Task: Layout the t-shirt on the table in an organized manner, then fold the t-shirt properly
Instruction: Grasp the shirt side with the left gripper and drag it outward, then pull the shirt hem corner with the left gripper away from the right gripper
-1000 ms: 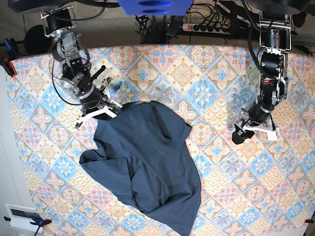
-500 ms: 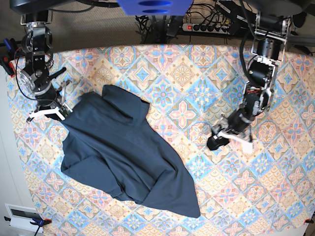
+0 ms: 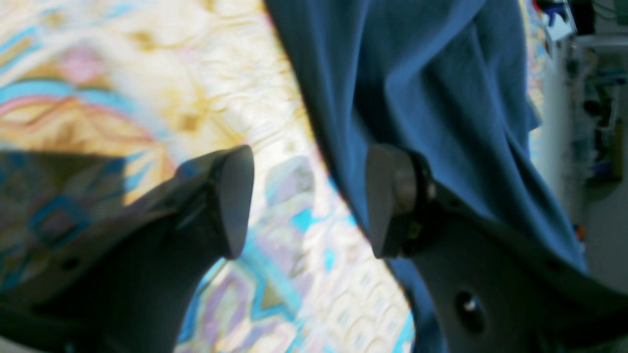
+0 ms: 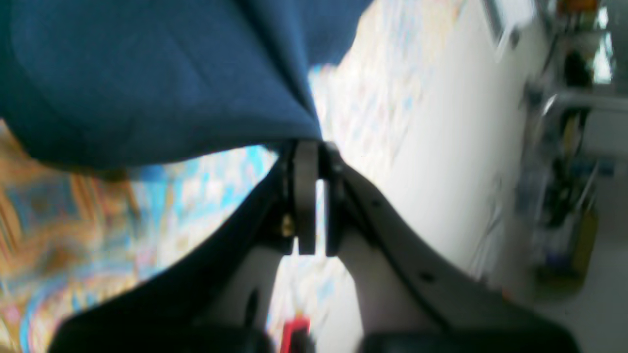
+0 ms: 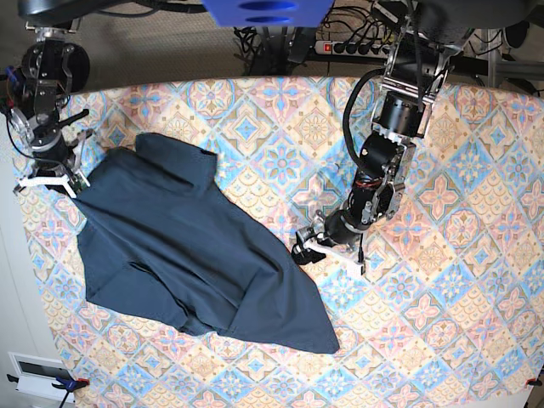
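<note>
A wide table draped in a tiled cloth of light blue, pink, peach and cream is filling the overhead view, with cables and a power strip lying beyond its far edge at 12 o'clock.

One dark navy t-shirt is lying crumpled on the table's 9 o'clock half. Its long axis is running diagonally, from a bunched end near 10 o'clock down to a pointed corner near 5 o'clock.

Two arms are working. The right gripper is sitting at the cloth's 10 o'clock end, at the table's edge; its wrist view is showing the jaws pinched nearly together on a fold of the shirt's fabric. The left gripper is hanging near the table's centre, just beside the shirt's long edge. In its wrist view the fingers are standing wide apart and holding nothing, with one finger over bare tablecloth and the other over the blue fabric, so the hem is running between them.

From the left gripper, the shirt is lying toward 9 o'clock, and its free corner toward 6 o'clock. The left arm is judged to be the nearer one for taking that loose edge and spreading the shirt flat.

Count: one t-shirt, one table, two grippers.
</note>
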Robot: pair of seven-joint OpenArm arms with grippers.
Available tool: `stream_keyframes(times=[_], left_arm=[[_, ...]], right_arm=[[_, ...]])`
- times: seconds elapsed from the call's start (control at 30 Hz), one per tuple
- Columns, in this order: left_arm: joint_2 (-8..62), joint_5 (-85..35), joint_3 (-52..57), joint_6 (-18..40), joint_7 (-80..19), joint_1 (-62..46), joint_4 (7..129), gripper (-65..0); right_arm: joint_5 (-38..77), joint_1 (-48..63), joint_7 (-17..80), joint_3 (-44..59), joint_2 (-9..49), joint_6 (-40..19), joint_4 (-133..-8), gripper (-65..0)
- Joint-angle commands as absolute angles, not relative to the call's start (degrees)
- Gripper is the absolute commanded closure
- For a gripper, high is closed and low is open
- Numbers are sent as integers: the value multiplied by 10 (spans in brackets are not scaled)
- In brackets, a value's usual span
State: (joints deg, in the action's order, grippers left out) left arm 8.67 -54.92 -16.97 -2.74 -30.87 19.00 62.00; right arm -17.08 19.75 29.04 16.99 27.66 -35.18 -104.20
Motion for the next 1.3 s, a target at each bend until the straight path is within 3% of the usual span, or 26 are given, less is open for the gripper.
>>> stream_keyframes(times=[0.0, 0.33, 0.4, 0.47, 0.5, 0.6, 0.77, 0.87, 1.13, 1.2, 1.27], left_arm=[[76, -554, -167, -21, -301, 211, 622, -358], [-10, -553, -171, -21, -303, 303, 422, -337], [-13, -552, -172, -21, -305, 304, 420, -240], [-11, -552, -172, -21, -305, 302, 425, -52], [-8, -552, -172, -21, -305, 301, 435, 0], [19, -556, -167, -21, -345, 268, 499, 0], [81, -557, -167, -22, -371, 150, 756, 0], [109, -557, -167, -22, -375, 92, 849, 0], [172, -557, -167, -22, -377, -17, 899, 0], [182, -562, -167, -22, -393, -20, 899, -60], [194, -589, -152, -27, -431, -19, 899, -176]], right_arm=[[-167, 188, 265, 176, 289, -343, -1053, -5], [-167, 195, 250, 172, 305, -343, -1061, -5], [-167, 195, 250, 172, 305, -343, -1063, -5], [-167, 194, 250, 172, 305, -343, -1063, -5], [-167, 193, 250, 172, 305, -343, -1063, -5], [-167, 191, 250, 172, 305, -343, -1060, -5], [-167, 190, 251, 175, 305, -343, -1054, -4], [-167, 190, 255, 175, 305, -343, -1037, -4], [-167, 181, 255, 172, 306, -343, -1005, -4], [-167, 169, 255, 172, 306, -343, -1006, -4], [-167, 167, 255, 171, 306, -343, -1005, -4]])
